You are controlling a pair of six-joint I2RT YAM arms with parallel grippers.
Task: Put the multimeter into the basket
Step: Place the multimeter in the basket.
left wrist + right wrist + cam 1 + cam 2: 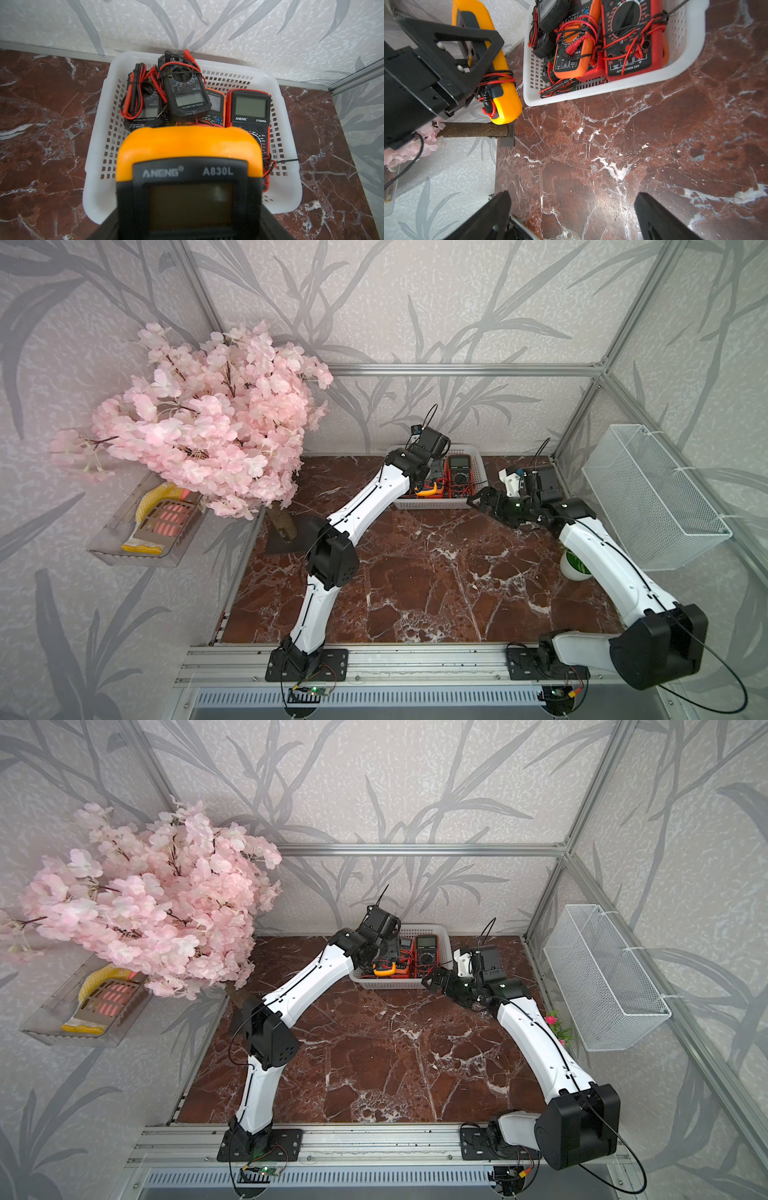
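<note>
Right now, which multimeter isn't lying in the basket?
The yellow A830L multimeter: the left gripper holds it in the air, while the other meters, black, orange and red, all lie inside the basket.

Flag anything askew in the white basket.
One black multimeter lies tilted atop the others, its far end riding up at the basket rim. Red and black leads sprawl loosely. Nothing looks damaged.

— What are you made of?
— I wear white shells [365, 502] between black joint housings [332, 556]; a thin black cable [418, 158] hangs off one wrist
— And the claw?
— My right gripper [574, 195] ends in two plain black wedge fingers [492, 216]; my black base plates [336, 668] carry small screws
</note>
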